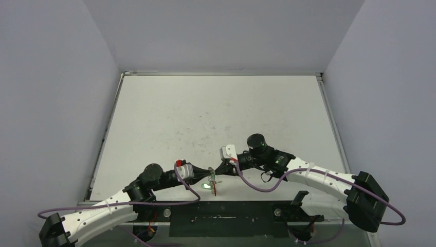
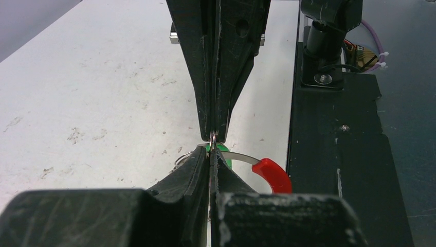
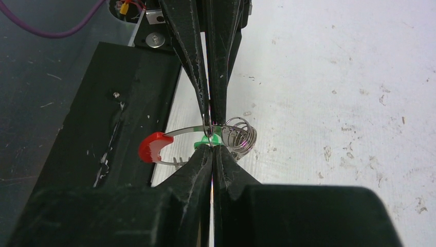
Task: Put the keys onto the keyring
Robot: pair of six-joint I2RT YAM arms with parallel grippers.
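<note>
My two grippers meet tip to tip high over the table's near edge. The left gripper (image 1: 210, 171) (image 2: 211, 153) is shut, its tips on the thin silver band of the keyring (image 3: 180, 132) (image 1: 214, 180). The ring's curved red segment (image 2: 272, 174) (image 3: 153, 145) hangs toward the black base. The right gripper (image 1: 220, 168) (image 3: 212, 147) is shut at the keys' green tag (image 3: 204, 142) (image 2: 224, 156) (image 1: 206, 184). Silver coiled rings (image 3: 240, 135) bunch beside the tag. The key blades are mostly hidden behind my fingers.
The black base plate (image 1: 226, 218) (image 2: 334, 154) (image 3: 103, 103) runs along the near edge, right beside the ring. Purple cables (image 1: 257, 186) loop off both arms. The scuffed white table (image 1: 216, 113) stretches back to grey walls on three sides.
</note>
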